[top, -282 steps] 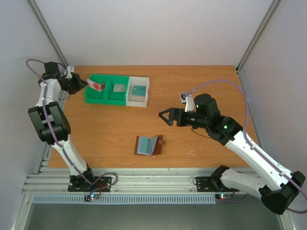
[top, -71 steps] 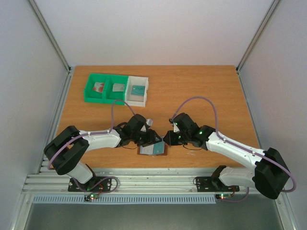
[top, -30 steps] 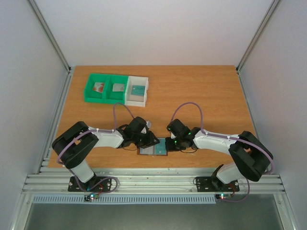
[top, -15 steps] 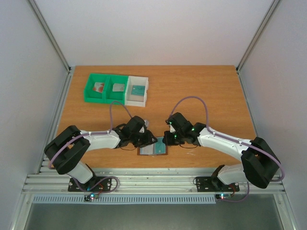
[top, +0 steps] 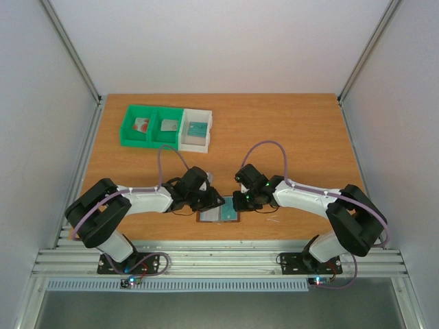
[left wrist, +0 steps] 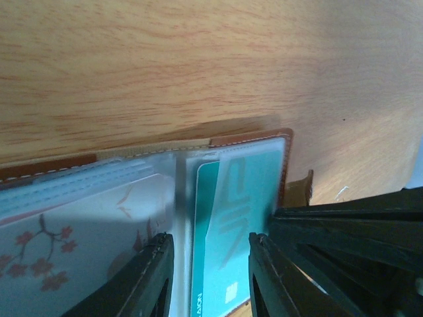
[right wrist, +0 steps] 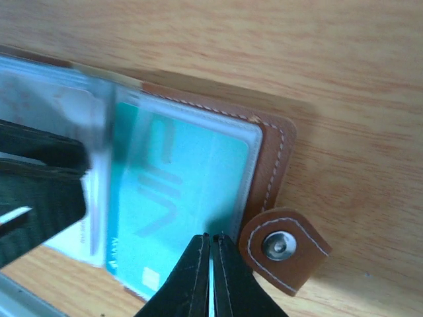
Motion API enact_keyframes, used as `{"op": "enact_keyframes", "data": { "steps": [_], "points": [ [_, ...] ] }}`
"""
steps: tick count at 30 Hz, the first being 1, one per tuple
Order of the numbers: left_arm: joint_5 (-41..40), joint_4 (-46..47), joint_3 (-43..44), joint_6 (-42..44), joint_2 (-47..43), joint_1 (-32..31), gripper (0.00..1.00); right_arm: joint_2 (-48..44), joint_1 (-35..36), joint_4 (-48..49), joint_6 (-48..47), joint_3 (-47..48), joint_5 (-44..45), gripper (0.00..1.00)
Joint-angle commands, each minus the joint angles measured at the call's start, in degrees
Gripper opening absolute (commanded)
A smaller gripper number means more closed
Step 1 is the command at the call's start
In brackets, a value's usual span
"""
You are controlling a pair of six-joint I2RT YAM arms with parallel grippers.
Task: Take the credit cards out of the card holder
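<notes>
Card holder (top: pixel 219 214) lying open by the near edge of the bench (top: pixel 288 130), teal card (right wrist: pixel 178 198) sitting inside, left jaws parted astride it, right jaws clenched, touching its pocket

White-linked arms (top: pixel 312 199), black joints (top: pixel 194 182), looping purple cables (top: pixel 264 146), small green lights (top: pixel 247 199), black tapered fingers (left wrist: pixel 149 281)

Two grippers are counted, left gripper (left wrist: pixel 210 259) and right gripper (right wrist: pixel 211 242). Between them, one wallet (right wrist: pixel 271 165) and one teal card (right wrist: pixel 178 191) are seen. Beyond them, three cards (top: pixel 142 125) (top: pixel 169 125) (top: pixel 198 129) are counted in one green bin (top: pixel 151 143) and one white bin (top: pixel 195 147).
</notes>
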Motion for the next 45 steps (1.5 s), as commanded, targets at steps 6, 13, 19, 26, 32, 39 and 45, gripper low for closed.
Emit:
{"op": "enact_keyframes", "data": {
  "steps": [6,13,19,26,32,39,45],
  "points": [
    [1.51,9.18,-2.68,-2.47,3.52,-0.01,0.33,1.59,-0.2,2.86,1.07,-3.45,1.8,0.03],
    [1.44,9.84,-2.66,-2.65,4.37,-0.05,0.29,1.58,-0.2,3.6,1.32,-4.07,1.81,0.02],
    [1.51,10.42,-2.91,-2.92,3.98,-0.03,0.07,1.5,-0.22,3.57,1.31,-4.27,1.81,0.02],
    [0.8,7.12,-2.2,-1.87,1.51,0.07,0.0,1.54,-0.2,3.39,1.16,-4.46,2.46,0.02],
    [1.14,6.02,-2.88,-1.22,-0.23,0.96,0.01,1.85,-0.2,3.47,1.08,-4.77,2.72,0.02],
    [2.38,5.95,-3.33,-0.2,-1.82,2.17,0.0,1.55,-0.21,3.34,0.68,-4.52,3.39,0.02],
    [3.02,6.46,-3.96,-0.12,-2.24,2.6,0.0,1.5,-0.28,3.53,0.63,-4.84,3.21,0.02]
  ]
}}
